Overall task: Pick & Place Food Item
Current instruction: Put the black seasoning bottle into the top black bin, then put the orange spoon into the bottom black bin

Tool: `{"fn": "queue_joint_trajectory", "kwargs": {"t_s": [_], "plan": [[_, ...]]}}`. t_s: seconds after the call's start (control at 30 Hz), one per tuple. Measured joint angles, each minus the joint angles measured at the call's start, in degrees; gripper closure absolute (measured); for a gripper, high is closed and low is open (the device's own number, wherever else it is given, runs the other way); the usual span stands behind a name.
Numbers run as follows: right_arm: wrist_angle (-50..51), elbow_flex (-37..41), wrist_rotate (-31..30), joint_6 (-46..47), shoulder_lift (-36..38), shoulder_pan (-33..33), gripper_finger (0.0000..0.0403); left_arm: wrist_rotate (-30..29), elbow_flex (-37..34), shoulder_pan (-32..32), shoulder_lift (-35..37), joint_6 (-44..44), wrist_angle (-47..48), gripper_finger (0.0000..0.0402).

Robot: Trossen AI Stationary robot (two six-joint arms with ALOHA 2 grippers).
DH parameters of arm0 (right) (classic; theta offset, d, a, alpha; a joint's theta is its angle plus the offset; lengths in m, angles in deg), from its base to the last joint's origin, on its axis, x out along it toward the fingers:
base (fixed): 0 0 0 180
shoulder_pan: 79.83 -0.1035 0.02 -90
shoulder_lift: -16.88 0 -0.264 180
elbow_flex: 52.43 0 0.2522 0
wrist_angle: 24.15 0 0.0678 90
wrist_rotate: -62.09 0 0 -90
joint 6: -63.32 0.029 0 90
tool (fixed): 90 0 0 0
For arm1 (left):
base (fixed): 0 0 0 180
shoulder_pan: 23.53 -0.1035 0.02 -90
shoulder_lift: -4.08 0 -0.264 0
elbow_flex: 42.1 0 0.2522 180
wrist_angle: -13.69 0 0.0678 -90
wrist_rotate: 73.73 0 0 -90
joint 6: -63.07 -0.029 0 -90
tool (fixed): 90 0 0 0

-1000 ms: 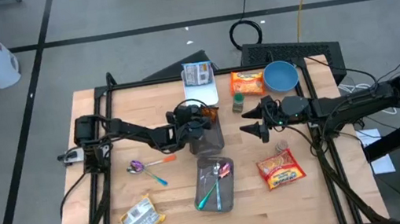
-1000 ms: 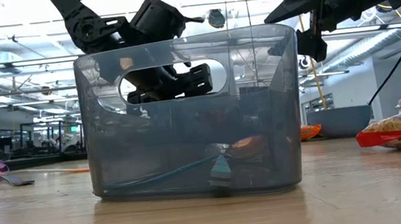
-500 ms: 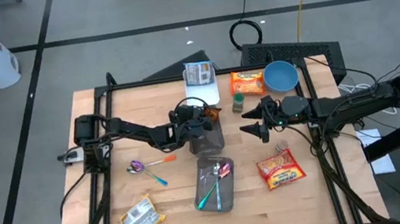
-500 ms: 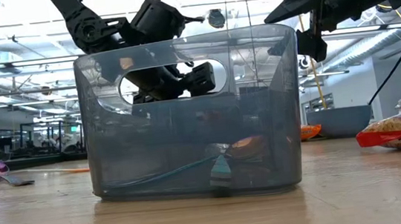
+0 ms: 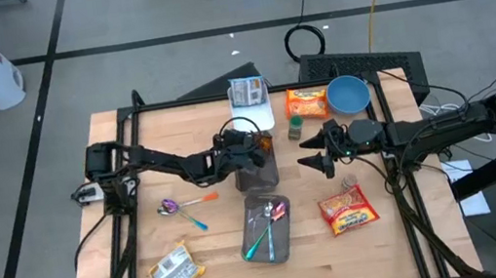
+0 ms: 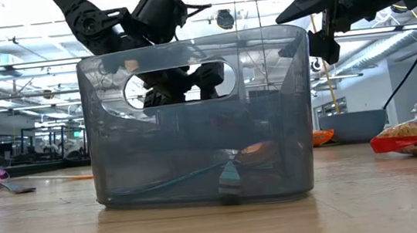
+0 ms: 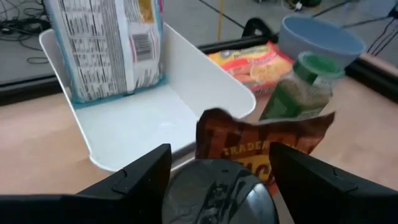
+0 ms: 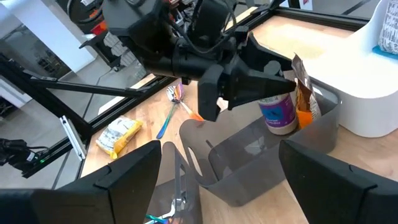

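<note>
Overhead and side views of a wooden counter (image 5: 217, 262) with two dark arms at work. The left pincer (image 5: 252, 150) is hovering over a grey bin (image 5: 260, 167) near the middle of the counter, its fingers (image 7: 140, 174) standing spread with the lid of a can between them. Just beneath it, inside that bin, a brown snack packet (image 7: 261, 146) is standing upright beside a can with a purple label (image 8: 278, 114); the can's lid (image 7: 214, 193) is showing between the fingers in the left wrist view. The right pincer (image 5: 309, 162) is waiting higher up to the right of the bin, pointing toward it, its fingers (image 8: 134, 171) also standing spread but empty.

Behind the bin, a white tray (image 5: 254, 115) is holding a silver printed packet (image 5: 244, 90) propped upright against its far wall. To the right of the tray, a green-capped spice jar (image 5: 296, 128) is standing on the counter, with an orange noodle packet (image 5: 307, 103) and a blue bowl (image 5: 348, 94) lying beyond it at the far edge.

A second grey bin (image 5: 266, 227) is sitting nearer the front edge, carrying a teal utensil (image 5: 261, 240) and a small pink item. A red noodle packet (image 5: 345, 210) is lying to its right. To its left, a purple spoon (image 5: 170, 207), an orange utensil (image 5: 200, 199) and a blue utensil (image 5: 195, 222) are lying together, and a silver-and-yellow packet (image 5: 174, 268) is resting near the front left corner.
</note>
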Motion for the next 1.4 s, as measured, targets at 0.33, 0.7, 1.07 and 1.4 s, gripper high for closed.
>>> {"fn": "queue_joint_trajectory", "kwargs": {"t_s": [0.33, 0.7, 1.07, 1.4], "plan": [[0.02, 0.00, -0.07, -0.02, 0.00, 0.01, 0.0085, 1.37, 0.00, 0.01, 0.63, -0.54, 0.32, 0.0123], [-0.03, 0.00, -0.34, -0.63, 0.00, 0.01, 0.0085, 1.14, 0.00, 0.00, 7.49, -5.32, 3.19, 0.0123], [-0.36, 0.00, -4.90, -2.20, -0.02, 0.01, 0.0085, 14.47, 0.00, 0.07, 21.28, -4.59, 6.50, 0.0124], [-3.07, 0.00, -5.03, -3.23, -0.41, 0.01, 0.0085, 20.66, 0.02, 0.07, 28.47, -2.40, 1.90, 0.0123]]}}
